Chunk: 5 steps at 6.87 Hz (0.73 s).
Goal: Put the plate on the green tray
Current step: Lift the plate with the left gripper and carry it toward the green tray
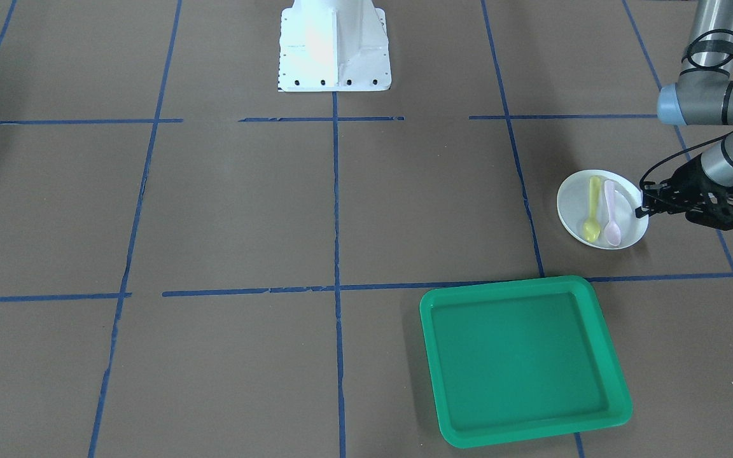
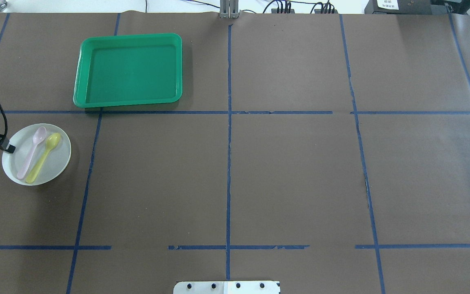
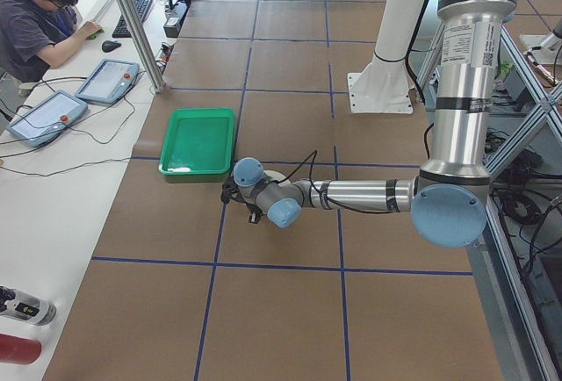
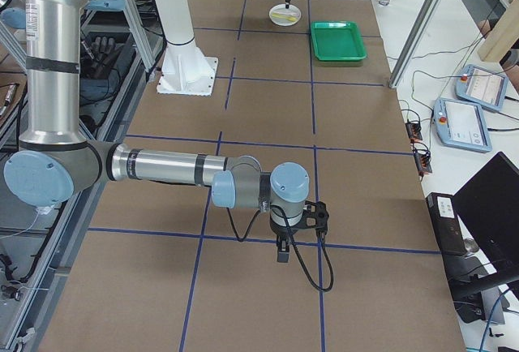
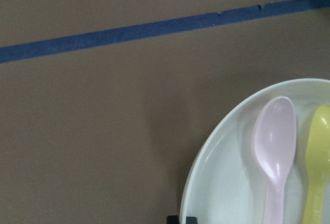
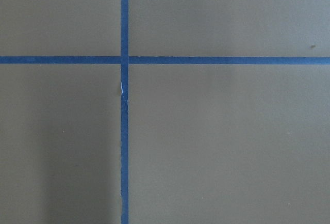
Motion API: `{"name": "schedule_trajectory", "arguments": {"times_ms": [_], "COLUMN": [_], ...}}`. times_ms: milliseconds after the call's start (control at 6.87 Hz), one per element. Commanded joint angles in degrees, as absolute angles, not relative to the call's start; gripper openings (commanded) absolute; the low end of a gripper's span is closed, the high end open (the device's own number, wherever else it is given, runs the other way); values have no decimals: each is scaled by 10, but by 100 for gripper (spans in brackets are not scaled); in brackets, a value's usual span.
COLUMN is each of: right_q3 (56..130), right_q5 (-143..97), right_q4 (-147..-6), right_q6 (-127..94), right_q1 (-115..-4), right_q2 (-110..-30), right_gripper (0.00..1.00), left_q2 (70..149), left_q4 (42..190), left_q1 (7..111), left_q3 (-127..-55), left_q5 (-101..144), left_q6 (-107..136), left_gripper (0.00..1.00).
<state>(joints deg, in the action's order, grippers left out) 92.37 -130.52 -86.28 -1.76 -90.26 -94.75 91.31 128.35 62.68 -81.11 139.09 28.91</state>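
The small white plate [image 1: 602,210] lies on the brown table at the robot's left and carries a pink spoon [image 1: 611,213] and a yellow spoon [image 1: 593,210]. It also shows in the overhead view [image 2: 36,154] and the left wrist view [image 5: 232,182]. My left gripper [image 1: 641,205] is at the plate's outer rim, fingers close together on the rim; it shows in the overhead view [image 2: 8,148] too. The green tray [image 1: 525,362] stands empty, apart from the plate and farther from the robot, as the overhead view [image 2: 129,69] shows. My right gripper [image 4: 281,255] hangs over bare table far away; its state cannot be told.
The robot's white base [image 1: 335,48] stands at the table's middle near edge. Blue tape lines [image 2: 229,143] grid the brown table. An operator [image 3: 44,12] sits beyond the far edge, with teach pendants [image 3: 53,116] on the side table.
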Motion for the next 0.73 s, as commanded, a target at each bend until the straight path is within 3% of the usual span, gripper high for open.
{"name": "schedule_trajectory", "arguments": {"times_ms": [0,291,583], "right_q3": [924,924,924], "right_q5": [-1305,-1305,-1305], "right_q4": [-862,-863,-862], "right_q6": [-18,-18,-18], "right_q1": [-903,-903,-903], "right_q2": [-947,-947,-947], "right_gripper": [100,100,100], "left_q2": [919,957,965], "left_q4": [1117,977,962], "left_q1": [709,749,771], "left_q3": [-818,-852,-851], "left_q5": [1473,1474,1548], "left_q6": [139,102,103], "left_gripper": [0,0,0]}}
